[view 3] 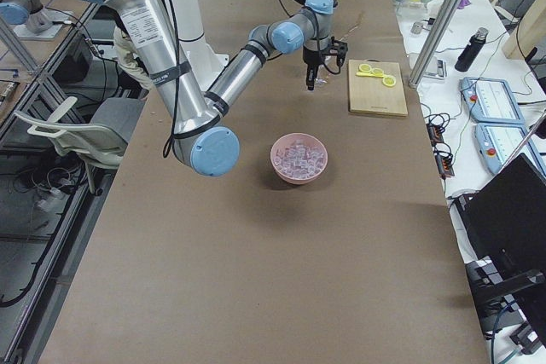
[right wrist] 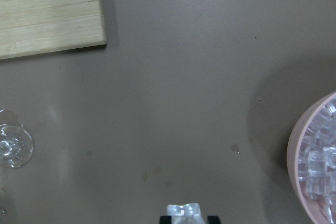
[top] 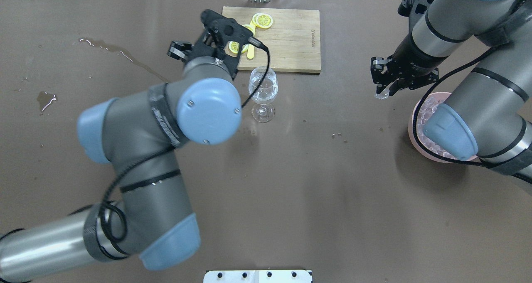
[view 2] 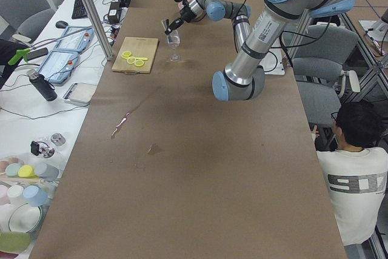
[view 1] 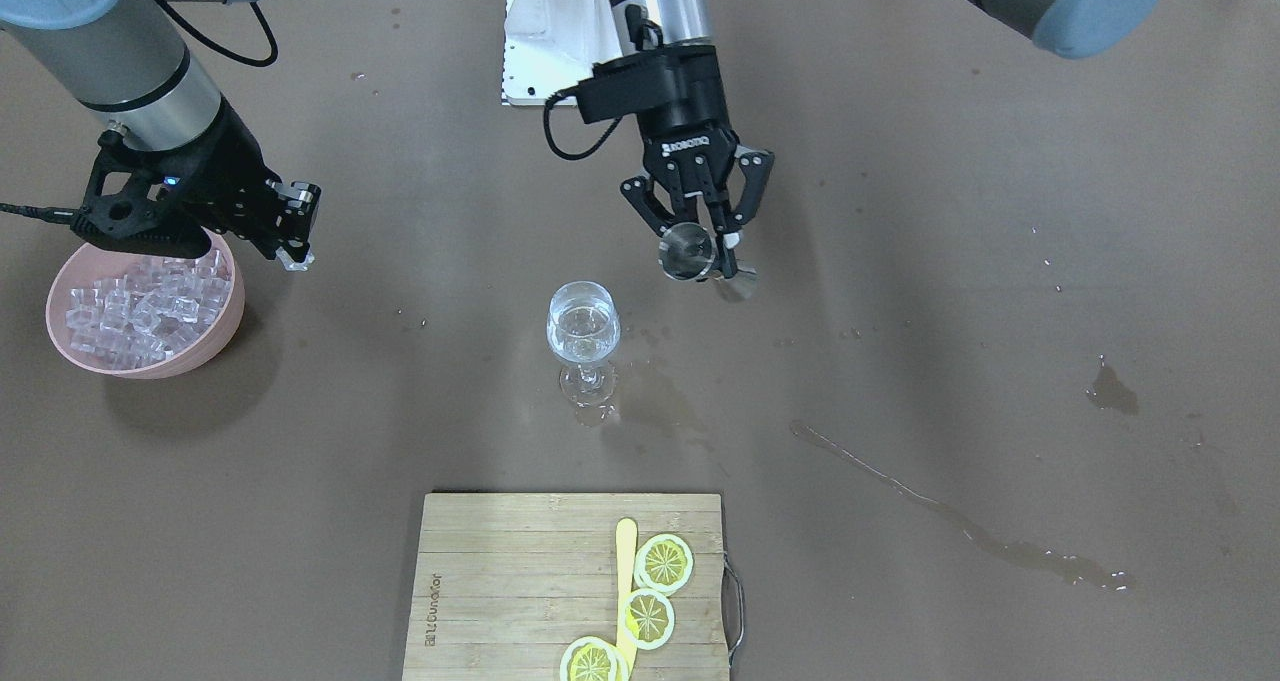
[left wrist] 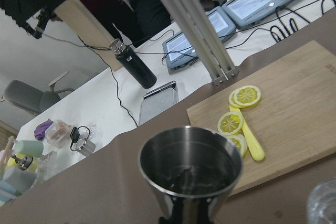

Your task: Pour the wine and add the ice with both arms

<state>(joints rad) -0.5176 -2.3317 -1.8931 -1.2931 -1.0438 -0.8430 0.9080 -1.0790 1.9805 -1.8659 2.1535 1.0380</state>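
**Pour completed, ice transfer in progress.** The wine (view 1: 583, 329) lies as a small clear pool in the bowl of the wine glass (view 1: 588, 381), which stands upright on the table (view 1: 1000, 261) between the robot's base and the cutting board (view 1: 500, 571).

One ice cube (right wrist: 184, 211) is pinched between the fingers of the right gripper (top: 383, 91), which is closed on it and held above bare table, just clear of the pink bowl (view 1: 218, 343). The rest of the ice (view 1: 140, 301) is heaped in that bowl, well apart from the glass.

The left gripper (view 1: 704, 248) is clamped on a steel cup (left wrist: 190, 169) and hangs just beside the glass, to the robot's left of it. The left wrist view looks into the cup and shows little more than a wet film at the bottom.

Lemon slices (view 1: 663, 562) lie on the board, and wet streaks (view 1: 950, 516) mark the table.

*Reading.* With liquid in the glass and the cup almost dry, the pour looks finished; the step in hand is adding ice. The next move calls for carrying the cube across to a point directly above the narrow rim, then parting the fingers low enough that the cube neither splashes nor tips the glass. The left gripper and its cup crowd the approach and would best draw back first.
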